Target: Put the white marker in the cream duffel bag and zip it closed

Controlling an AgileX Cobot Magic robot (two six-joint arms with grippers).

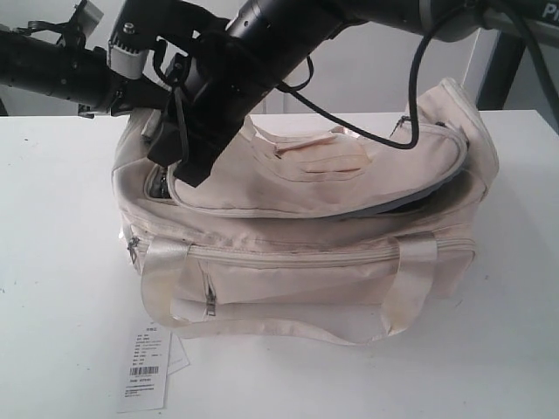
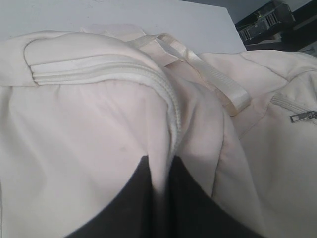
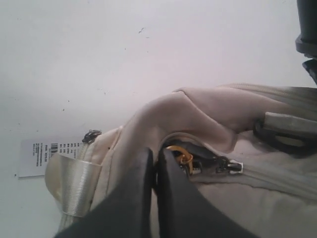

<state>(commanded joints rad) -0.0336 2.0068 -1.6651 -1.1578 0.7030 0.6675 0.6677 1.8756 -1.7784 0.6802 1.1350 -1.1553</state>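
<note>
Black right gripper, jaws pressed together beside the gold zipper charm of the soft cream fabric duffel bag, and black left gripper, clamped on that bag's fabric, seem mid-zip: the slim white marker is unseen, presumably inside, so next the gaping curved flap needs zipping shut.

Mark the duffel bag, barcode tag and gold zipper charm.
cream duffel bag (image 1: pixel 306 288): exterior view, front panel.
barcode tag (image 1: pixel 144 371): exterior view, printed face.
gold zipper charm (image 3: pixel 182 157): right wrist view, its loop.

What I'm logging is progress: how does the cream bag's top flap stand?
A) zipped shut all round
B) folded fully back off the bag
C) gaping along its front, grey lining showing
C: on the cream duffel bag the flap stands lifted, grey lining in the gap.
</note>
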